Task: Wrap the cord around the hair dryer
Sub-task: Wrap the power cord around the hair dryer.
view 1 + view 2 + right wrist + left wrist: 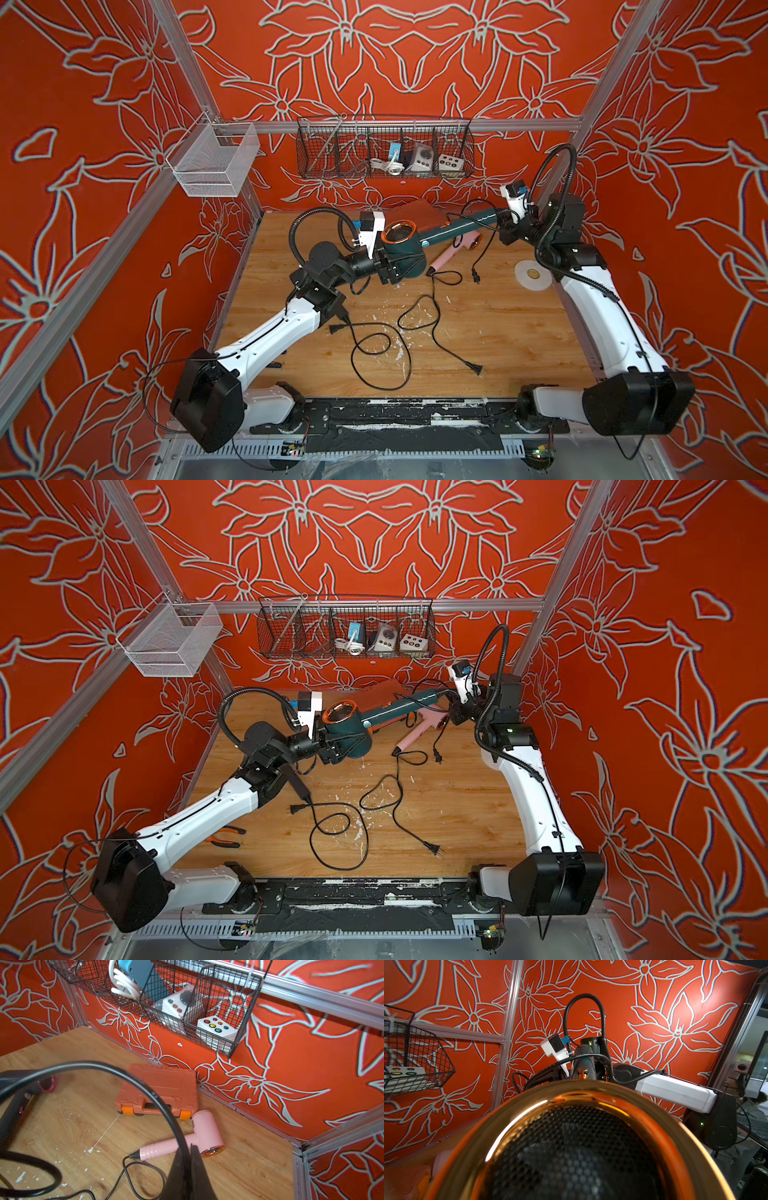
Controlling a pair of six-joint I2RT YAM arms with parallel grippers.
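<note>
The teal hair dryer (409,255) is held over the far part of the desk (498,332), about midway along the far edge. Its copper-rimmed mouth is turned upward and its handle is stretched toward the far right corner. Its body is clamped between the jaws of the left gripper (388,268), as is seen in both top views. In the left wrist view the lower frame is filled by the copper rim and dark mesh of the mouth.

The cord (478,202) is led out of the handle's end in a small upward loop and is pinched by the right gripper (505,226), just beside that end. In the right wrist view the fingers are seen pressed together on the cord, which is swept in a wide arc across the frame. A black strand is seen running from under that gripper down to a plug (476,276) on the desk; whether it is the same cord cannot be told for certain.

An orange tool case (419,210) is laid against the far edge, partly under the handle. A pink hair dryer (453,253) is laid just beside the case, and its thin lead (434,303) is looped across the middle of the desk. A roll of tape (534,272) is placed by the right edge.
</note>
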